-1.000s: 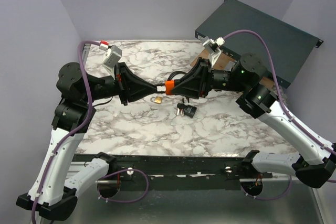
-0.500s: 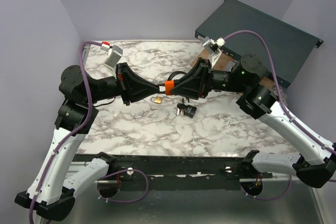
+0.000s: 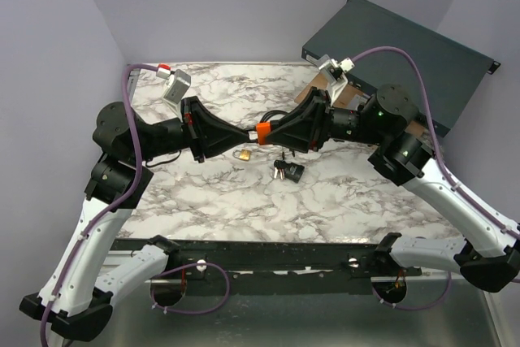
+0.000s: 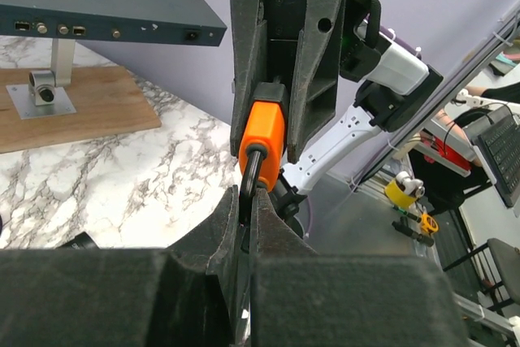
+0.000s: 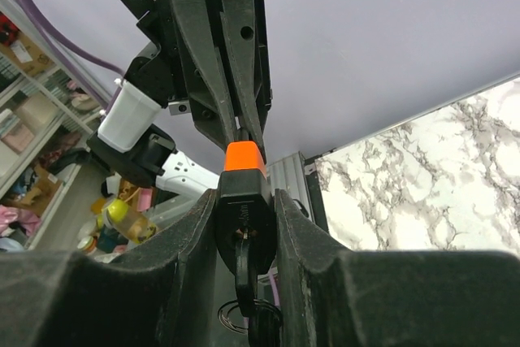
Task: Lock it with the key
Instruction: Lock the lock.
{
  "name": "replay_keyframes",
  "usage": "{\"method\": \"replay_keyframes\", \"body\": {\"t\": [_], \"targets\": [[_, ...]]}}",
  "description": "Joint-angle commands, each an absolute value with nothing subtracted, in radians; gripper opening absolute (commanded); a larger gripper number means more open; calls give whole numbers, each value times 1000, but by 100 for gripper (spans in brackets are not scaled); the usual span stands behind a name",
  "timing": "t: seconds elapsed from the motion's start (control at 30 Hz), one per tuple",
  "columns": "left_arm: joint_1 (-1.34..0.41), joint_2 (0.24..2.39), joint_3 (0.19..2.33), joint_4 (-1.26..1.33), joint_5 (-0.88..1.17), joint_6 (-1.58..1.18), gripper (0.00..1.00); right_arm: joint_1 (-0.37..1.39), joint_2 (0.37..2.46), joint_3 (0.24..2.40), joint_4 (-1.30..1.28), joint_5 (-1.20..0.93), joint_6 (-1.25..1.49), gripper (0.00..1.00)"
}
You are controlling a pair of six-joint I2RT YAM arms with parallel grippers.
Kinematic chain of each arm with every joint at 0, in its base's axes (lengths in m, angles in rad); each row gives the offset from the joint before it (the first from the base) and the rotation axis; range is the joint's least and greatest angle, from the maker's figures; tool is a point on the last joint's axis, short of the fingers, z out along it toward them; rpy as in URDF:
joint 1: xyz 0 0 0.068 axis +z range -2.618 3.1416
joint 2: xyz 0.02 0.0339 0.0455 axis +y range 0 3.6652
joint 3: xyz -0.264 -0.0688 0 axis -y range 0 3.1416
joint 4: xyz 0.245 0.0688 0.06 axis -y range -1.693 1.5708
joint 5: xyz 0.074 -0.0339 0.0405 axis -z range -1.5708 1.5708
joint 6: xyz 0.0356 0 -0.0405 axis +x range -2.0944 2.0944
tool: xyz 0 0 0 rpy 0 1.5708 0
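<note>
Left gripper (image 3: 247, 132) nose-to-nose with right gripper (image 3: 268, 131), both level, clamping padlock (image 4: 262, 127)

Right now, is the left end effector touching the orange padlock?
Touching. The left wrist view shows the left end effector pinched shut on the black shackle of the orange padlock.

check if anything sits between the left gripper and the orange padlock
Nothing visible does: the left gripper is shut on the shackle of the orange padlock, and the right gripper clamps its body.
</note>
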State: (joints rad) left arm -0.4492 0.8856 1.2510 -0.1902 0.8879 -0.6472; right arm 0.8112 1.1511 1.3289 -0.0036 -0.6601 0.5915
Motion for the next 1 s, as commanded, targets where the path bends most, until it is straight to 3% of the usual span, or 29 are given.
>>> {"method": "replay_keyframes", "body": {"t": [0.0,0.47,0.87,0.97], "targets": [[-515,941,1277,-176,862,-653,0,883,1192,1349,4,-638,573,1],[-604,992,1324,-177,812,-647,0,921,1206,1342,2,-611,558,1],[-604,949,1341,-322,567,-578,0,922,1175,1365,-109,-513,481,1],[-604,921,1328,-301,559,-578,0,922,1164,1358,-105,-509,469,8]]}}
